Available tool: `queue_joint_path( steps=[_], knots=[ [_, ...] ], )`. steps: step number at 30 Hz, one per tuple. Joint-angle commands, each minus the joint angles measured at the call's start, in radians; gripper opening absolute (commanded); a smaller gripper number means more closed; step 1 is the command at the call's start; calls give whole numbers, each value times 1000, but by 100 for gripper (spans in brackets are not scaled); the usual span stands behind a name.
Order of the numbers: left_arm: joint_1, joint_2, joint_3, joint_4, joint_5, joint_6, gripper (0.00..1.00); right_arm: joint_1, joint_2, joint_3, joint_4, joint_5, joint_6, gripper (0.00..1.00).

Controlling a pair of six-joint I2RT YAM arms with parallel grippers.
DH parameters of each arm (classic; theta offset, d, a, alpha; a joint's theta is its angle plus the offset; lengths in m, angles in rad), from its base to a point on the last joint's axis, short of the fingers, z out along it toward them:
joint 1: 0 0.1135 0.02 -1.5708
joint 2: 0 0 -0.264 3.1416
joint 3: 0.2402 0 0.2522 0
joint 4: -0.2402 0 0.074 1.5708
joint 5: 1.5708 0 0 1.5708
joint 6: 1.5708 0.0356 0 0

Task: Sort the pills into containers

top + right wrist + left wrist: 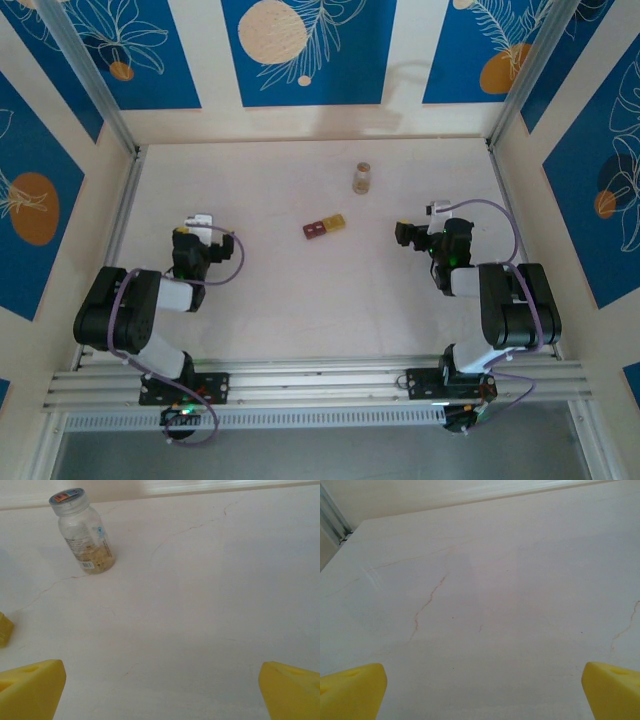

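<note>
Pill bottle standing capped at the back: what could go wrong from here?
1. The bottle is tall, narrow and upright; the open right gripper could knock it over on approach.
2. The containers are tiny and lie loose; poured pills could miss them, or a finger could shove them.

Cream walls [405, 50], blue floral panels [350, 60] (orange discs [33, 207]), pale veined tabletop [300, 290]
</note>
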Motion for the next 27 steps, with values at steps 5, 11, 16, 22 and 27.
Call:
queue_joint_path(
  steps=[5,11,16,22,27],
  knots=[
    [-1,3,22,0,23,9,100,-1,-11,0,-2,-16,5,99],
    [0,4,25,-3,27,7,100,-1,-11,-1,-2,-16,5,99],
    [2,3,27,-6,30,7,100,-1,-11,0,-1,-16,4,99],
    [4,2,26,-9,37,6,100,-1,-11,-1,0,-16,5,99],
    [6,2,27,-9,38,6,100,-1,-11,-1,-1,-16,5,99]
  ],
)
